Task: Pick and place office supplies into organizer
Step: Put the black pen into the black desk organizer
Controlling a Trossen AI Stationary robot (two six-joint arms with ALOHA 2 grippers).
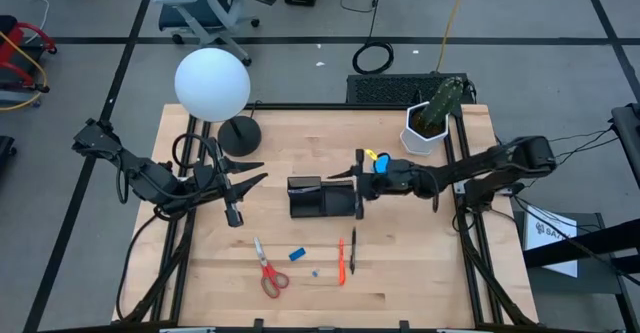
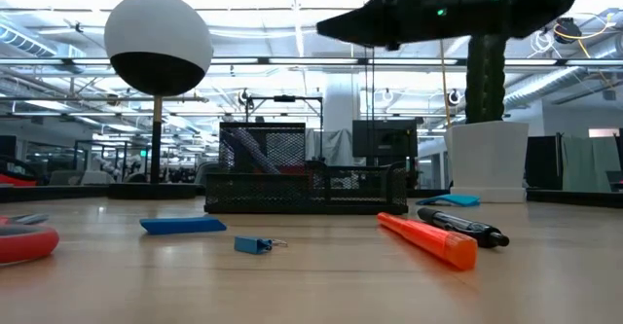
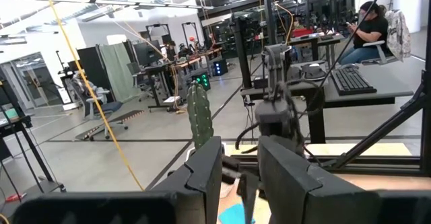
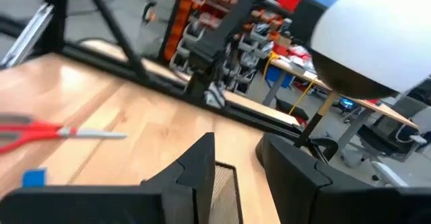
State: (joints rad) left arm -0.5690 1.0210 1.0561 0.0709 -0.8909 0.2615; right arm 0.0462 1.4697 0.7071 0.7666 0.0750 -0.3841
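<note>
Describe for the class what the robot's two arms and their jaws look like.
Both arms are dark, jointed and slim, with black cables running along them. The left gripper ends in two long, tapering black jaws. The right gripper is black too, with a yellow and blue patch just behind it.

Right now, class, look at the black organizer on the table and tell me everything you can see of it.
The organizer is a low black rectangular tray of what looks like wire mesh, with a taller mesh section at one end in the low view. It sits flat near the middle of the wooden table. The right tool hangs at its far right corner; the two are not touching. Pens, clip and scissors lie apart from it, nearer the front edge.
</note>
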